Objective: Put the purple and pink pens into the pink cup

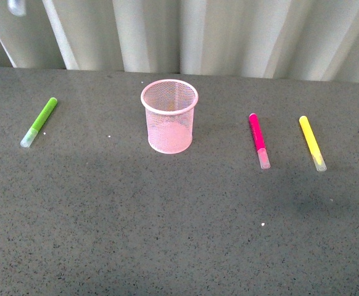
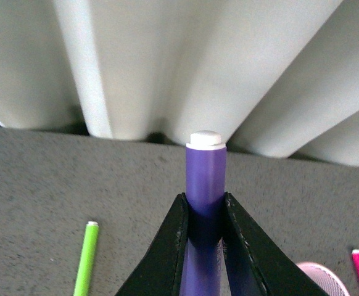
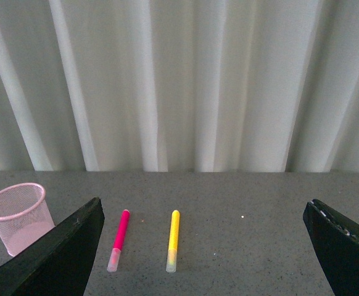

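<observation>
The lime-green marker (image 1: 39, 121) lies far left on the dark counter (image 1: 167, 222) and is not ours to move. Our left hand (image 2: 205, 202) is clamped on the purple pen (image 2: 205, 169), whose white end stands clear beyond the fingertips; the front view shows only that end, blurred. At centre the pink cup (image 1: 169, 117) stands upright with no pen in it. To its right the pink pen (image 1: 258, 139) lies flat, then the yellow marker (image 1: 312, 143). Our right hand (image 3: 205, 202) is spread wide, holding nothing. We judge the purple pen is mid-carry: next we must centre it over the rim, lower it in, then let go.
</observation>
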`<state>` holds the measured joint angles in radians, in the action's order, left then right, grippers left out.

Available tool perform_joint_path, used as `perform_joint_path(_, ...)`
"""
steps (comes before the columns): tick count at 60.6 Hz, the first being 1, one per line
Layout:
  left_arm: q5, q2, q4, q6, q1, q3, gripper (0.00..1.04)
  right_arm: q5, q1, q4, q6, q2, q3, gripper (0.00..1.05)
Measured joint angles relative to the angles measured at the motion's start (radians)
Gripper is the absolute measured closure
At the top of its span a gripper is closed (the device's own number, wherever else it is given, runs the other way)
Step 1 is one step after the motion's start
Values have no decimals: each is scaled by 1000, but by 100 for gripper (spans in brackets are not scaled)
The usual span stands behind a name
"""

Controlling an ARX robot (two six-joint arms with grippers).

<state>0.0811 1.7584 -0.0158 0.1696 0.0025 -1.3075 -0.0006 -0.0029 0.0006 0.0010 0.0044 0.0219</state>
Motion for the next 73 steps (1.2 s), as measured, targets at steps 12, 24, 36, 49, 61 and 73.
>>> perform_joint_path(12,70,-259,-114,24,125,250,92,0,0,0,0,0,0,7)
perform_joint_path(24,87,-475,-138,38,194,428,92,0,0,0,0,0,0,7)
perform_joint_path(36,93,-657,-138,45,220,520,92,0,0,0,0,0,0,7)
perform_joint_path(49,72,-727,-141,64,227,595,92,0,0,0,0,0,0,7)
perform_joint_path(61,95,-731,-163,72,248,605,92,0,0,0,0,0,0,7)
perform_joint_path(73,181,-723,-174,103,286,612,92,0,0,0,0,0,0,7)
